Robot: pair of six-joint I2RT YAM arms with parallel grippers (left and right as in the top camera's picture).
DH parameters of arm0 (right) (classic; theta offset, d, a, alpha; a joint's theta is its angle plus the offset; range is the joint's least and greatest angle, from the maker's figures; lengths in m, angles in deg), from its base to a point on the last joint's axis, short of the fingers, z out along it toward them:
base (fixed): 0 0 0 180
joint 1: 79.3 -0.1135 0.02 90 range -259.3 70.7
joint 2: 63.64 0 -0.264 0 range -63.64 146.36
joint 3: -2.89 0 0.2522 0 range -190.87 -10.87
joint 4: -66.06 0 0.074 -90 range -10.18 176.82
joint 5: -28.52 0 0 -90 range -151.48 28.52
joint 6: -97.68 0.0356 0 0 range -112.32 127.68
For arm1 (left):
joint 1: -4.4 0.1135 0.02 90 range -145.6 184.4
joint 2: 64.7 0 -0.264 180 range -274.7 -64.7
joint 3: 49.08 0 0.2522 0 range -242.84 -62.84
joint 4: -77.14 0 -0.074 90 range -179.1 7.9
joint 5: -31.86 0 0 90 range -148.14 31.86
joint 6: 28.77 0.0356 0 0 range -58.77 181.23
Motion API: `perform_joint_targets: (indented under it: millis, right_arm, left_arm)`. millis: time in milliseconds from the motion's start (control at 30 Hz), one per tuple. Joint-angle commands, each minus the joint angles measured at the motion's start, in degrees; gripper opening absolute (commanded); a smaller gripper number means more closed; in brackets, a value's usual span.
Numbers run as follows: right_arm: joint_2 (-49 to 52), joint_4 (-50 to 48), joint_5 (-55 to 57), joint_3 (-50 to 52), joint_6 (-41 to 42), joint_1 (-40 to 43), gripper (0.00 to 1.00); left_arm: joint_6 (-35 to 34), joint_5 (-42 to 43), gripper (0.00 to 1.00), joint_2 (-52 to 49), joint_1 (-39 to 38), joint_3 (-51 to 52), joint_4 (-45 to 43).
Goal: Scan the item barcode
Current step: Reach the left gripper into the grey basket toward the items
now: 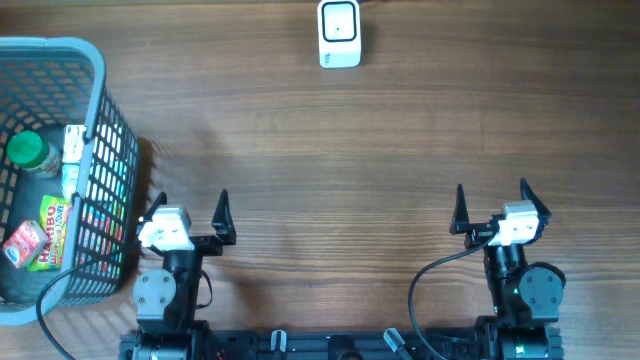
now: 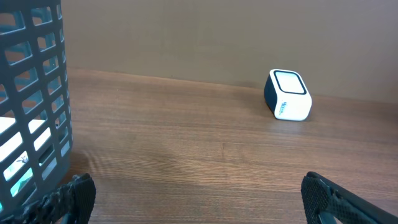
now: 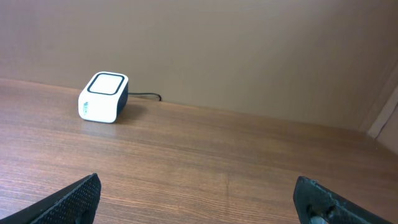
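Inside basket: a green-capped bottle (image 1: 27,152) at the far side, a white box (image 1: 73,145) against the right wall, a Haribo bag (image 1: 55,218) nearer the robot, and a red packet (image 1: 22,245) just left of the bag. No barcode can be made out on any of them.
Basket (image 1: 95,60): grey-blue plastic lattice at the table's left edge. In the left wrist view its wall (image 2: 37,93) fills the left side.
Scanner (image 1: 339,33): small white block with a dark-framed window on top, at the far edge near the middle, well apart from the basket and from both arms. Both wrist views show it (image 2: 288,94) (image 3: 103,98) standing near the wall.
Cable (image 3: 146,96): dark, runs from the scanner's back along the wall.
Left gripper (image 1: 190,200): jaws spread wide with nothing between them, near edge, just right of the basket. Its wrist view (image 2: 199,199) shows only bare wood between the fingertips.
Right gripper (image 1: 492,195): jaws likewise spread wide and empty, near edge on the right. Its wrist view (image 3: 199,199) also shows bare wood.
Table (image 1: 350,150): brown wood grain.
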Motion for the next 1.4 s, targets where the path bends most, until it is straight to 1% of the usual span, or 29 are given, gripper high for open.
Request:
perform_joint_targets:
  millis: [0, 533, 567, 667, 733, 800, 933, 1067, 1200, 1233, 1267, 1333, 1367]
  right_arm:
    - [0.09, -0.11, -0.85, 0.04, -0.74, 0.20, 1.00]
    - [0.09, -0.11, -0.85, 0.04, -0.72, 0.20, 1.00]
    - [0.09, -0.11, -0.85, 0.04, -0.76, 0.20, 1.00]
    - [0.09, -0.11, -0.85, 0.04, -0.74, 0.20, 0.99]
    - [0.09, -0.11, -0.85, 0.04, -0.74, 0.20, 1.00]
    - [0.09, -0.11, -0.85, 0.04, -0.74, 0.20, 1.00]
    - [0.09, -0.11, -0.85, 0.04, -0.74, 0.20, 1.00]
    - [0.09, -0.11, -0.85, 0.04, -0.74, 0.20, 1.00]
    - [0.09, -0.11, -0.85, 0.04, -0.74, 0.20, 1.00]
    - [0.09, -0.11, -0.85, 0.04, -0.74, 0.20, 1.00]
    - [0.09, -0.11, -0.85, 0.04, -0.74, 0.20, 1.00]
    - [0.09, -0.11, -0.85, 0.04, -0.74, 0.20, 1.00]
    - [0.09, -0.11, -0.85, 0.04, -0.74, 0.20, 1.00]
  left_arm:
    - [0.70, 0.66, 1.00, 0.57, 0.42, 0.76, -0.37]
    - [0.70, 1.07, 1.00, 0.57, 0.42, 0.76, -0.39]
    - [0.37, 1.38, 1.00, 0.57, 0.42, 0.76, -0.59]
    - [-3.87, 3.15, 1.00, 0.57, 0.42, 0.57, -1.88]
    - [-3.82, 4.79, 1.00, 0.55, 0.42, -0.63, -1.81]
    - [-3.82, 6.84, 1.00, -0.22, 0.42, -3.50, -0.17]
    - [-3.80, 7.13, 1.00, -5.70, 0.42, -11.82, 5.03]
    - [-3.85, 7.13, 1.00, -15.47, 0.42, -23.26, 8.26]
    - [-3.80, 7.21, 1.00, -24.76, 0.42, -37.40, 16.55]
    - [-3.80, 8.09, 1.00, -26.23, 0.42, -40.17, 18.25]
    - [-3.82, 10.80, 1.00, -27.85, 0.42, -43.19, 20.61]
    - [-3.87, 11.78, 1.00, -28.59, 0.42, -44.50, 20.90]
    - [-3.82, 14.08, 1.00, -28.59, 0.42, -44.50, 20.22]
